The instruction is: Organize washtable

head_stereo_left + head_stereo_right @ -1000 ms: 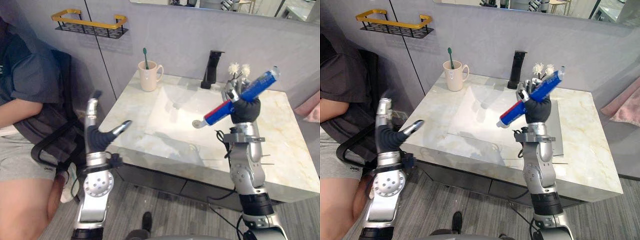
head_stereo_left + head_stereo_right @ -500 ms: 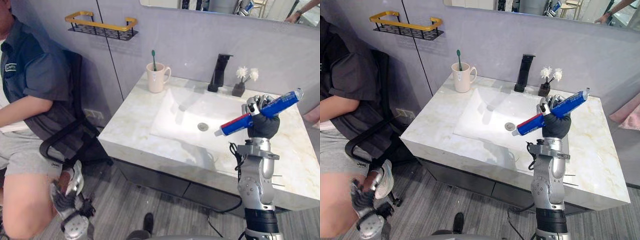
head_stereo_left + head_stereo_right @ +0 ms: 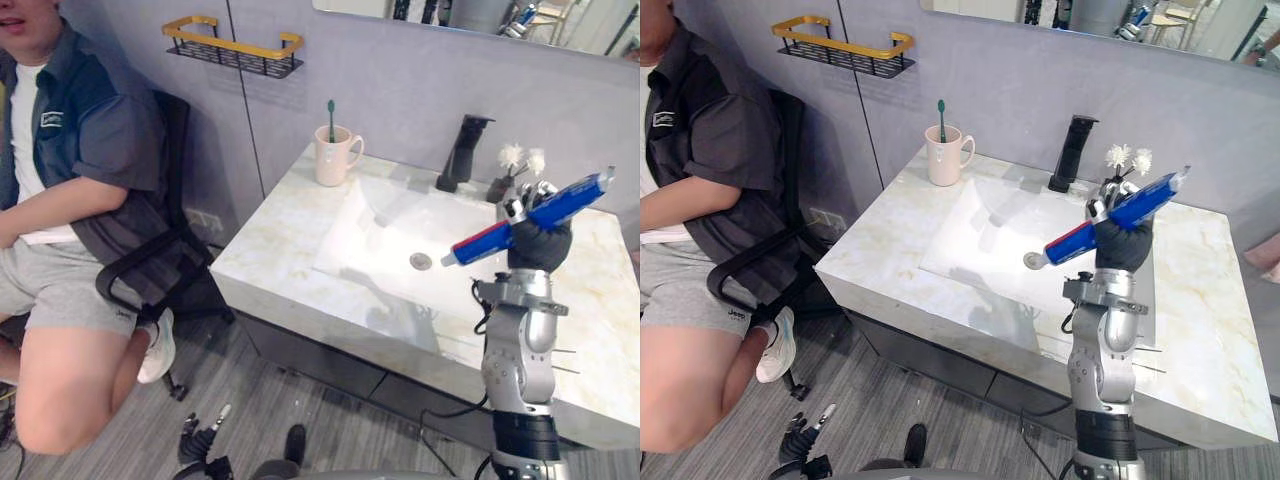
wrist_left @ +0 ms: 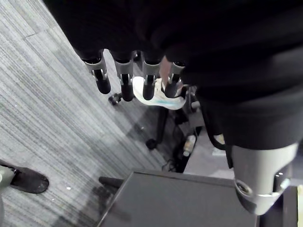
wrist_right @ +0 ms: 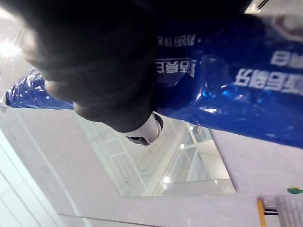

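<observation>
1. The marble washtable [image 3: 270, 260] stands against the grey wall, with a pale basin [image 3: 380, 235] sunk into its middle.
2. A person [image 3: 70, 190] sits to the left of it on a black chair [image 3: 165, 270], close beside the counter.
3. A black wire shelf with a yellow rail [image 3: 235, 45] hangs on the wall above the chair.
4. My right hand [image 3: 540, 243] is raised over the right side of the basin, fingers and thumb wrapped tight round the toothpaste tube [image 3: 525, 220].
5. My left hand [image 3: 800, 437] hangs low near the floor, below the washtable's front left corner, fingers [image 4: 124, 82] loose and nearly straight, holding nothing.
6. The tube is blue with a red band; it tilts, its white cap end lower over the basin and its flat end up to the right.
7. A black faucet [image 3: 464, 155] stands at the back edge of the basin.
8. A cream mug [image 3: 333, 158] sits at the back left corner.
9. A small dark vase of white flowers [image 3: 515, 162] stands just right of the faucet.
10. A green toothbrush [image 3: 331, 108] stands upright in the mug.
</observation>
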Tool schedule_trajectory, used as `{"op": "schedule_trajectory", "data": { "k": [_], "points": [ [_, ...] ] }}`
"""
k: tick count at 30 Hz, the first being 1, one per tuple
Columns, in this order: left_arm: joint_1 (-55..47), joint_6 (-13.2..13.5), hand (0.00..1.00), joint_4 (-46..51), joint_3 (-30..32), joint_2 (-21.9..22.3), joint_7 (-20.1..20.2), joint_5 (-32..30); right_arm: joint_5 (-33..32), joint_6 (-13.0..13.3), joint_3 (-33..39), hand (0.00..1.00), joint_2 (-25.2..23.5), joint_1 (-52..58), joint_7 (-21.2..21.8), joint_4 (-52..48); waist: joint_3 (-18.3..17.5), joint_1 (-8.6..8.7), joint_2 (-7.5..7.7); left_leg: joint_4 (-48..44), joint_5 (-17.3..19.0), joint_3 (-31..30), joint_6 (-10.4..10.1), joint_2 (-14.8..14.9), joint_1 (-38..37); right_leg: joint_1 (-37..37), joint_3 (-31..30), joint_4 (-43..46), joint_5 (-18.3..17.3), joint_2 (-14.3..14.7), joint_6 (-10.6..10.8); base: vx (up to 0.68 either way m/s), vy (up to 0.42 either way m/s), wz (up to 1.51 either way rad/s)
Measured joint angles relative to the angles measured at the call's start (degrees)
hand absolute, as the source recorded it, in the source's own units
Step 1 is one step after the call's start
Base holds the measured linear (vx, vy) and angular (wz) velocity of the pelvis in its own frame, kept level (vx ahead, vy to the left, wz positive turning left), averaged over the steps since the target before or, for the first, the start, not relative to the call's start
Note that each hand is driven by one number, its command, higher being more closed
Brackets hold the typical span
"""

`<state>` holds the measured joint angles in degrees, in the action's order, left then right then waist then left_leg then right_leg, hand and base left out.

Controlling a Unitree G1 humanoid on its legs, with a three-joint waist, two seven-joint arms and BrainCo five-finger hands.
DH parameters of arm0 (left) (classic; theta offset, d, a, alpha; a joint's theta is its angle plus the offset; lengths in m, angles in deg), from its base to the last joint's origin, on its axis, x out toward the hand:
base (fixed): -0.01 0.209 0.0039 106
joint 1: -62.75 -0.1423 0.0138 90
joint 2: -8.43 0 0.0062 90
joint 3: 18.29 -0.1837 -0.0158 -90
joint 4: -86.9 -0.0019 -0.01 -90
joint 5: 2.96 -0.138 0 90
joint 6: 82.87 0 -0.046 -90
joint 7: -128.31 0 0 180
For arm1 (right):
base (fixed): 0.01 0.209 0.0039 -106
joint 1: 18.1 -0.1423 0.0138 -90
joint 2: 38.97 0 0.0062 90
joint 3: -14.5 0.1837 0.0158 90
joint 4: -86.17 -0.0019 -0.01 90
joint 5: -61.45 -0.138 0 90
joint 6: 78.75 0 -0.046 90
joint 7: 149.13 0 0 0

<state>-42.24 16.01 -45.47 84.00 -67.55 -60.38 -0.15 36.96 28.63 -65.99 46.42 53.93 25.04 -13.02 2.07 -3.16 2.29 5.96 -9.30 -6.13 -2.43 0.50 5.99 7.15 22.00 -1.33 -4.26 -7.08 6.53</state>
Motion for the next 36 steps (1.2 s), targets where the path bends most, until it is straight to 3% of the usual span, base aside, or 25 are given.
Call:
{"op": "schedule_trajectory", "data": {
  "k": [9,14,23,27,32,36],
  "points": [
    [-0.02,0.08,0.0,-1.28,-2.78,-1.99,1.02,-0.22,5.56,0.24,-1.62,1.0,9.0,-23.66,-6.57,13.75,1.28,-4.04,1.78,-0.01,-0.28,-0.18,0.26,0.16,2.1,-1.48,0.13,-0.15,0.02,0.24,-0.02,0.02,-0.011,0.02],
    [0.1,0.46,0.0,-1.21,-3.38,-2.9,1.07,-0.16,9.48,0.11,-6.78,1.0,14.76,-42.45,-10.01,26.03,4.34,-6.72,2.32,-0.04,-0.42,-0.08,0.07,0.63,3.33,-2.77,-0.02,-0.07,0.04,0.71,-0.07,-0.02,-0.013,-0.01],
    [3.34,0.72,0.0,-1.14,-6.03,-5.13,1.04,-0.02,13.85,-0.57,-12.15,1.0,16.96,-61.56,-15.63,40.8,10.41,-10.32,4.22,-0.4,-1.24,-1.31,-0.49,1.34,7.86,-6.7,1.09,-0.01,0.37,1.63,-0.54,-0.01,-0.006,0.05],
    [5.14,1.34,0.0,-0.92,-7.89,-6.09,1.01,0.02,14.0,-2.12,-14.38,1.0,17.28,-66.64,-16.79,46.05,12.96,-10.83,4.81,-0.42,-1.71,-2.13,-0.69,1.39,9.18,-7.55,1.73,-0.2,0.4,1.93,-0.58,0.01,-0.004,0.1],
    [7.13,1.72,0.0,-0.94,-10.2,-6.66,0.77,1.12,15.02,-3.39,-15.19,1.0,19.68,-68.61,-18.26,51.29,15.27,-11.91,4.72,-0.42,-1.99,-3.65,-1.05,1.35,10.42,-7.84,3.34,-0.81,0.4,2.36,-0.59,0.01,-0.002,0.14],
    [8.56,2.48,0.0,-0.91,-10.88,-6.77,-0.21,1.34,16.49,-5.03,-17.32,1.0,21.61,-71.48,-19.67,55.1,17.02,-11.77,4.36,-0.43,-2.44,-4.92,-1.5,1.53,12.27,-9.11,4.63,-0.84,0.38,2.87,-0.6,0.0,0.002,0.15]
  ]
}}
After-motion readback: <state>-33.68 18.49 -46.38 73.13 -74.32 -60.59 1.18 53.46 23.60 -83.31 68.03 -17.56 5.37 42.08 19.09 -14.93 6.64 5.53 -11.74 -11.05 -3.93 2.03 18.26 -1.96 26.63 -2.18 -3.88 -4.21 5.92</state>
